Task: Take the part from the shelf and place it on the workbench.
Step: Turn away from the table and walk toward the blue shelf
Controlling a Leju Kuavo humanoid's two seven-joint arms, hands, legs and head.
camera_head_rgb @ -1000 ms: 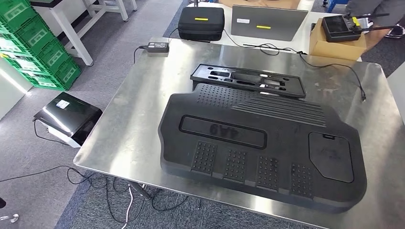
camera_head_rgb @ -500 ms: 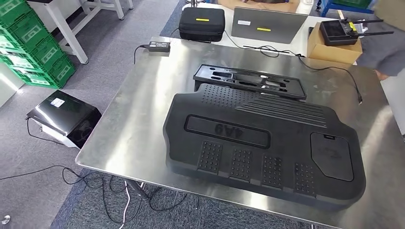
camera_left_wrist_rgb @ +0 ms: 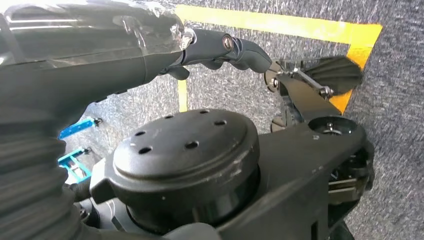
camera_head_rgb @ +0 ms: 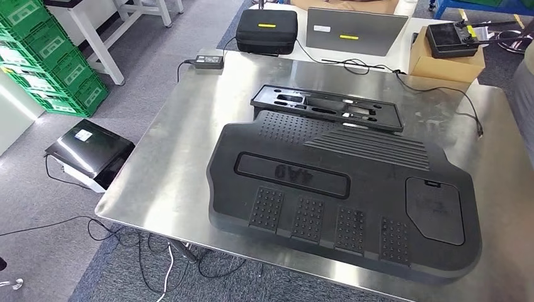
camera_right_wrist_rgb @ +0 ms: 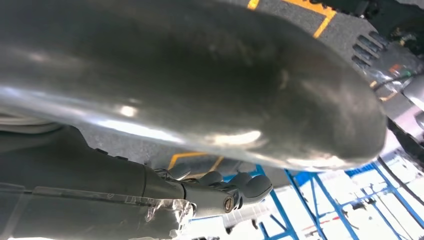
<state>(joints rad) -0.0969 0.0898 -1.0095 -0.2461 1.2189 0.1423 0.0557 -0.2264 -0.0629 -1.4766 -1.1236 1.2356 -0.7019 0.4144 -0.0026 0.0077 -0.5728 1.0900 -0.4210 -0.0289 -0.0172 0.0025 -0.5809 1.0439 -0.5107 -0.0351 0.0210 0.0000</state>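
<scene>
A large black moulded part marked 4A9 lies flat on the steel workbench, covering most of its near half. Behind it, touching its far edge, lies a smaller black frame-shaped part. In the left wrist view my left hand hangs over grey carpet with yellow tape, its fingers loosely extended and holding nothing. In the right wrist view my right hand sits beside a blurred shiny metal surface, also holding nothing.
At the far edge of the bench are a black case, a grey laptop, a power adapter and a cardboard box carrying a controller. A person's grey sleeve is at the right edge. Green crates and a black device stand on the floor at left.
The head camera has swayed slightly, shifting the whole picture. The person at the far right has moved from the cardboard box to the right edge. The parts lie as before.
</scene>
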